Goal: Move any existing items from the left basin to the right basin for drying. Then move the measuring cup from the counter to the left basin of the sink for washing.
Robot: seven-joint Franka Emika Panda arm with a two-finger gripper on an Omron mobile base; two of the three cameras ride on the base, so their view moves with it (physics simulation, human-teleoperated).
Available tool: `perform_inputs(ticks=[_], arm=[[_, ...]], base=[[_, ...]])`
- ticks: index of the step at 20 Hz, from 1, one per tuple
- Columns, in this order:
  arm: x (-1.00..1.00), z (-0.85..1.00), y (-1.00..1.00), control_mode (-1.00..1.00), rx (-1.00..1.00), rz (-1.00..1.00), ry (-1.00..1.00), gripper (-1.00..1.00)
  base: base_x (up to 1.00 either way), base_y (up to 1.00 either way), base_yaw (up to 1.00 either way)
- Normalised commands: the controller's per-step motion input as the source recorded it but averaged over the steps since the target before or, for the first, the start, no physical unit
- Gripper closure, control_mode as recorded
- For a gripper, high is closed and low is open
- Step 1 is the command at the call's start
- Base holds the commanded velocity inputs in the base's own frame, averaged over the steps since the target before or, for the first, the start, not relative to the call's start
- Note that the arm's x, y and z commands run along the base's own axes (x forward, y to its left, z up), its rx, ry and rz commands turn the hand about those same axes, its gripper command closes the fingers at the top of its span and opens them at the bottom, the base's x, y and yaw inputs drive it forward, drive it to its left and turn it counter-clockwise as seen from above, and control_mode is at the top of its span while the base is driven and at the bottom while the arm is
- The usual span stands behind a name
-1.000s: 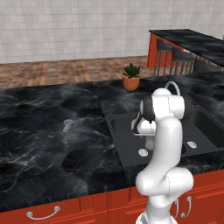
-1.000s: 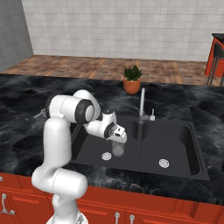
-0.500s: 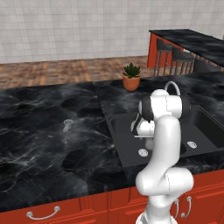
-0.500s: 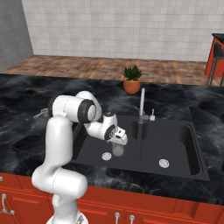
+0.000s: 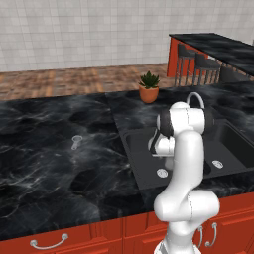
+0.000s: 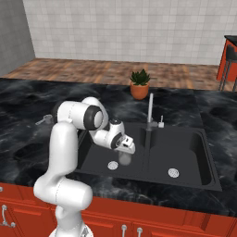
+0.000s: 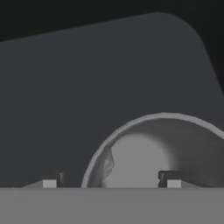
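Note:
A clear grey glass [image 6: 124, 160] stands in the sink's left basin [image 6: 95, 159], beside the drain [image 6: 113, 164]. My gripper [image 6: 126, 151] hangs right over it, open. In the hand view the glass [image 7: 144, 153] is very close, and my gripper [image 7: 109, 181] straddles its near wall, one fingertip [image 7: 168, 179] inside the rim and the other outside. The small metal measuring cup [image 5: 77, 142] lies on the black counter left of the sink, its handle towards the front; it is also in the right base view [image 6: 44, 120].
The right basin [image 6: 185, 148] holds nothing but its drain [image 6: 173, 172]. A faucet [image 6: 149, 111] rises behind the divider between the basins. A potted plant [image 6: 139, 84] sits at the back of the counter. Bar stools [image 5: 198, 62] stand far right.
The hand has sunk a little lower into the left basin, closing on the glass. Glass and measuring cup have stayed put.

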Motion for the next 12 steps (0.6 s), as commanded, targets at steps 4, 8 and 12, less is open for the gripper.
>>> perform_inputs(ticks=[4,8,12], arm=[[0.00,-0.10,0.00,-1.00,0.00,0.00,0.01,1.00],[0.00,0.00,0.00,-1.00,0.00,0.00,0.00,1.00],[0.00,0.01,0.06,-1.00,0.00,0.00,0.00,1.00]], base=[[0.00,0.00,0.00],[0.00,0.00,0.00],[0.00,0.00,0.00]])
